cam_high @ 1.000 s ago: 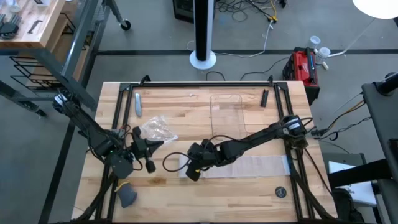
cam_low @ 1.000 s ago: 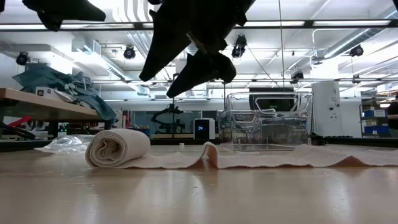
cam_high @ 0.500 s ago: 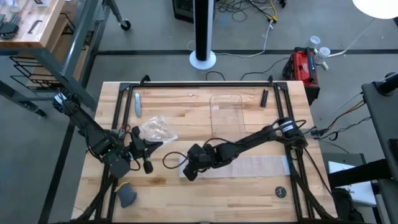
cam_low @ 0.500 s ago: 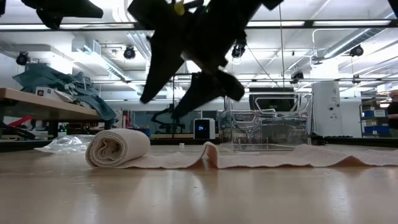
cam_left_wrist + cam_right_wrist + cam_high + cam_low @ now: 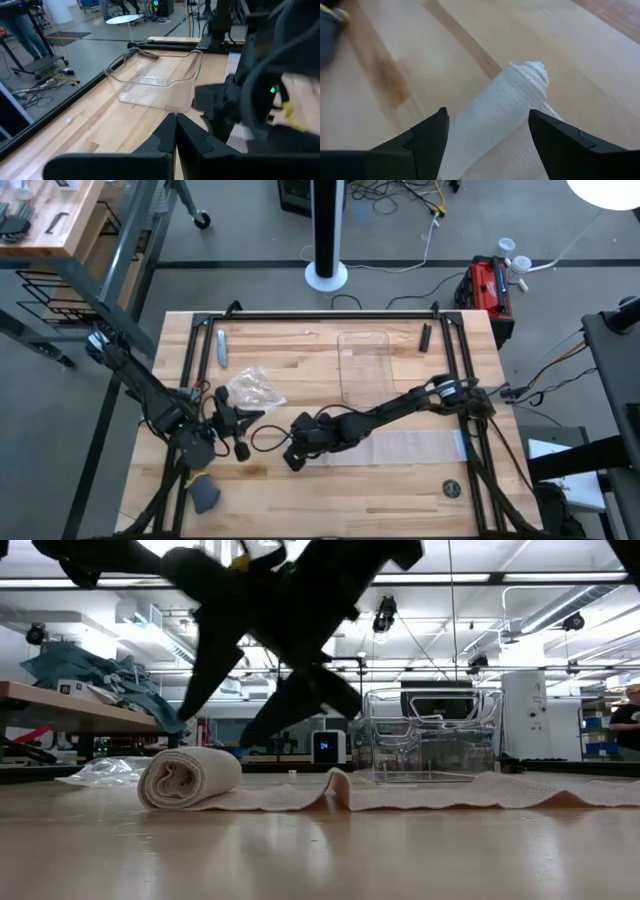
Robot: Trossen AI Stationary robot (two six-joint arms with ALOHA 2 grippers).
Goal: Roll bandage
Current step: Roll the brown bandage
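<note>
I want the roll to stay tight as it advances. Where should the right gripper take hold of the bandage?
Probably across the rolled end of the bandage, coming down from above with the open right gripper straddling it. That end is a plump cylinder lying on its side; the flat tail offers nothing to pinch.

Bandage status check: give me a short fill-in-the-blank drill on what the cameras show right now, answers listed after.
1. The bandage is rolled at one end; the rest lies ____ along the table.
2. The right end effector, fingers ____, hangs over the rolled end.
3. The left end effector, fingers ____, waits near the wrapper.
4. Behind the bandage in the low view stands the clear ____.

Answers: unrolled; open; shut; tray
</note>
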